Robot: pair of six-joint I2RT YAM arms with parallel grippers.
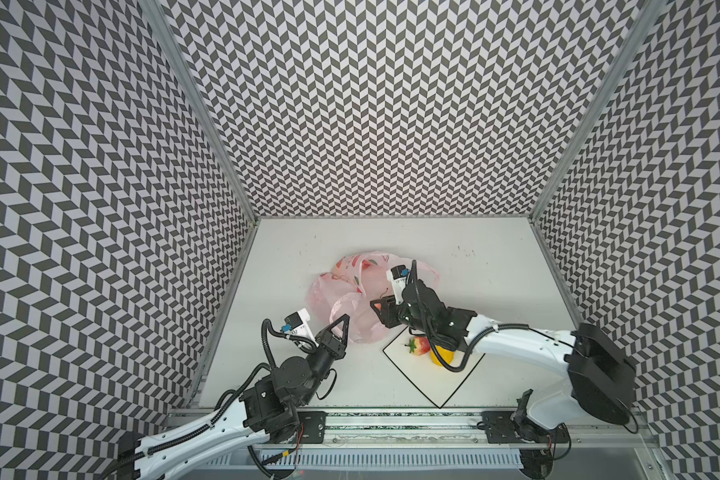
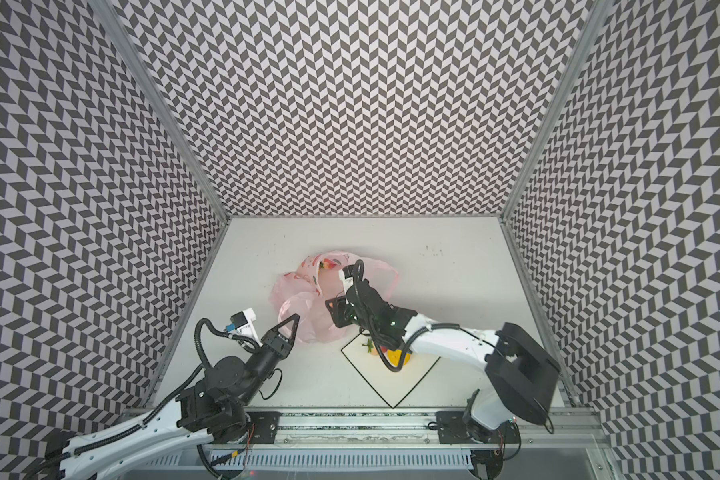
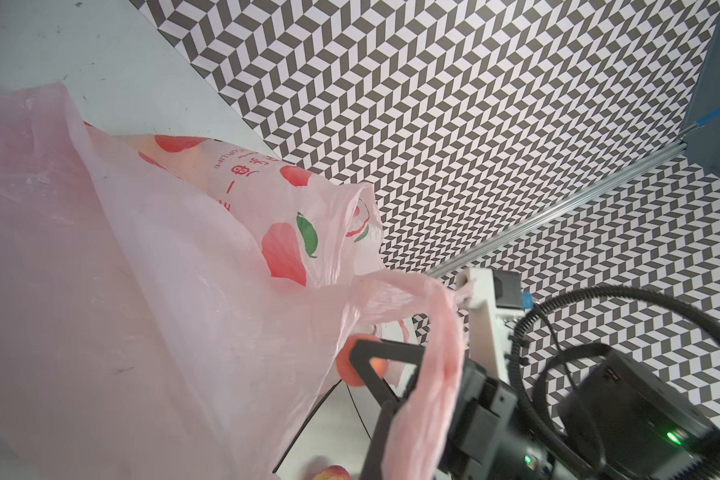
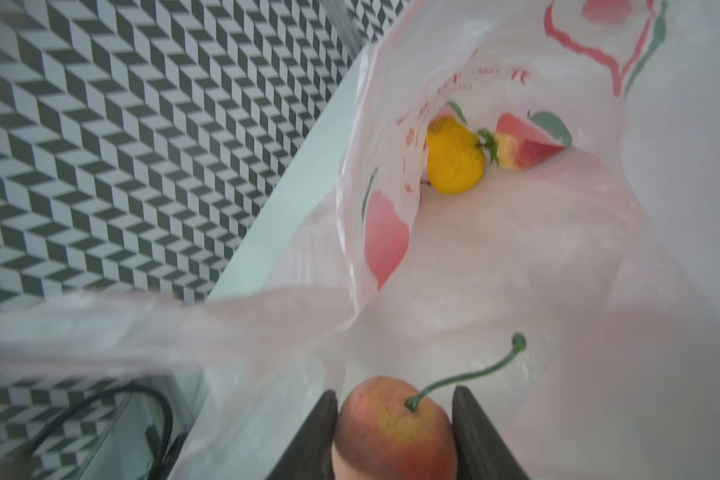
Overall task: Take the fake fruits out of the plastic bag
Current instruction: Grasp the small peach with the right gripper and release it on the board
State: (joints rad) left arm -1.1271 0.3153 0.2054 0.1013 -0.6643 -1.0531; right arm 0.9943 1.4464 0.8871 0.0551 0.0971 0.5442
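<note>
The pale-pink plastic bag (image 1: 337, 286) (image 2: 296, 286) lies crumpled mid-table. My left gripper (image 1: 344, 319) (image 2: 295, 319) is shut on its near edge and holds it up; the film (image 3: 142, 291) fills the left wrist view and hides those jaws. My right gripper (image 4: 393, 391) (image 1: 377, 307) is at the bag's mouth, shut on a red stemmed fruit (image 4: 393, 428) (image 3: 356, 368). Deep inside the bag (image 4: 516, 270) lie a bumpy yellow fruit (image 4: 454, 160) and a strawberry (image 4: 520, 151). Another strawberry (image 1: 420, 345) and a yellow fruit (image 1: 441, 356) rest on the plate.
The flat white square plate (image 1: 437, 386) (image 2: 391, 382) with a thin black rim sits near the front, under the right forearm. A bag handle (image 3: 433, 365) passes in front of the right gripper's body in the left wrist view. Patterned walls enclose the table on three sides.
</note>
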